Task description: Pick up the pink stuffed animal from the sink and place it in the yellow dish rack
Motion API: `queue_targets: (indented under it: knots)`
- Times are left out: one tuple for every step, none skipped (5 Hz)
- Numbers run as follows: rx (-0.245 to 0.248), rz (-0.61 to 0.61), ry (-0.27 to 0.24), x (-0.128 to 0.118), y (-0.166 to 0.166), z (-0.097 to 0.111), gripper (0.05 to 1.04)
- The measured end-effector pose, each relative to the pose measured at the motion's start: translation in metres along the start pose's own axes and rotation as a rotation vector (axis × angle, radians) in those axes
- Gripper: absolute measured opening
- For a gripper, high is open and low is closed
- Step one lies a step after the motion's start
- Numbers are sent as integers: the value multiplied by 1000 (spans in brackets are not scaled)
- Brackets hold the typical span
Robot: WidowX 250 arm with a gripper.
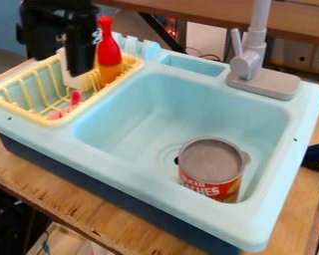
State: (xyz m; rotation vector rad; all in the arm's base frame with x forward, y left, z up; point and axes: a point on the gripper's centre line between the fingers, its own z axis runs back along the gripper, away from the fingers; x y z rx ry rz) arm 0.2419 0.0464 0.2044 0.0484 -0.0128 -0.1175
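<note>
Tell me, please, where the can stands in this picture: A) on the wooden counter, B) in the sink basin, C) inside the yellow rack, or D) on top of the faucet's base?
B: the can sits down inside the light-blue basin, with its walls around it.

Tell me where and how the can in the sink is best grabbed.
Probably from above, gripping opposite sides of the can just below its rim. It stands upright and its body is round, but the front wall of the sink looks close. I'd avoid the tab jutting from the rim.
</note>
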Motion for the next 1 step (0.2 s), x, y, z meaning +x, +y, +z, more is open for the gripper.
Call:
queue_targets:
  knots:
    - [-74, -111, 12, 4, -35, 1, 1003]
